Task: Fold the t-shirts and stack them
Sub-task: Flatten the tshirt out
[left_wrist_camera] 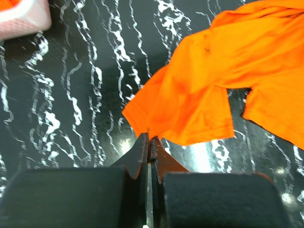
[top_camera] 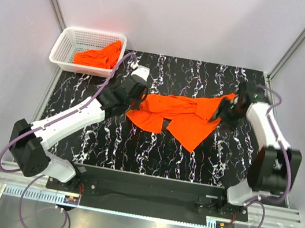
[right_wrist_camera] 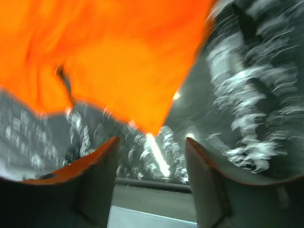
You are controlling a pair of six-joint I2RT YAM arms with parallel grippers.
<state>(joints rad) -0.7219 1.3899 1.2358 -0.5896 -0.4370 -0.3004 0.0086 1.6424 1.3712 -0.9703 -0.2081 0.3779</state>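
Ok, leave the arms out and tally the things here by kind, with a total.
White plastic mesh basket: 1
Bright orange cloth t-shirts: 2, the other bunched in that basket
Total: 3

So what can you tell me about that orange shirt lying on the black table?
The shirt is plain bright orange, made of thin soft cloth, with short sleeves. It lies crumpled and unfolded, stretched sideways across the middle of the black marbled table. The left pincer is shut on a corner at its left end. The right pincer stands open at its right end, not gripping it.
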